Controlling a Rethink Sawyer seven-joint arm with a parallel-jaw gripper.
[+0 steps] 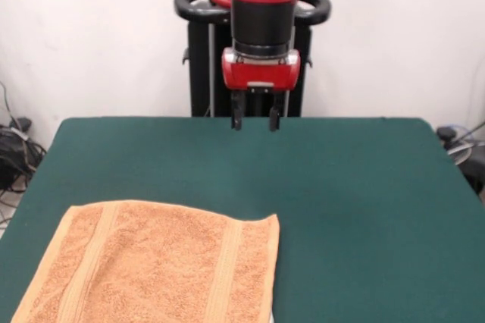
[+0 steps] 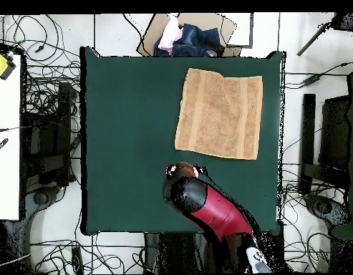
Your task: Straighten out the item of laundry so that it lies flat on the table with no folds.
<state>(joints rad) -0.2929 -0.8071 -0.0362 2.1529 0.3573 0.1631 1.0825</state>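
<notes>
The red and black arm's gripper (image 1: 255, 120) hangs above the far part of the large dark green felt-topped table (image 1: 356, 186), its two short black fingers (image 1: 237, 120) spread apart with nothing between them. The small orange-tan terry-cloth towel (image 1: 155, 266) lies well apart from the gripper, nearer the camera in the front view and off to that picture's left. It is spread out flat, its woven bands running across it. In the overhead view the towel (image 2: 220, 113) sits beyond the arm, toward the table's (image 2: 129, 143) far edge.
</notes>
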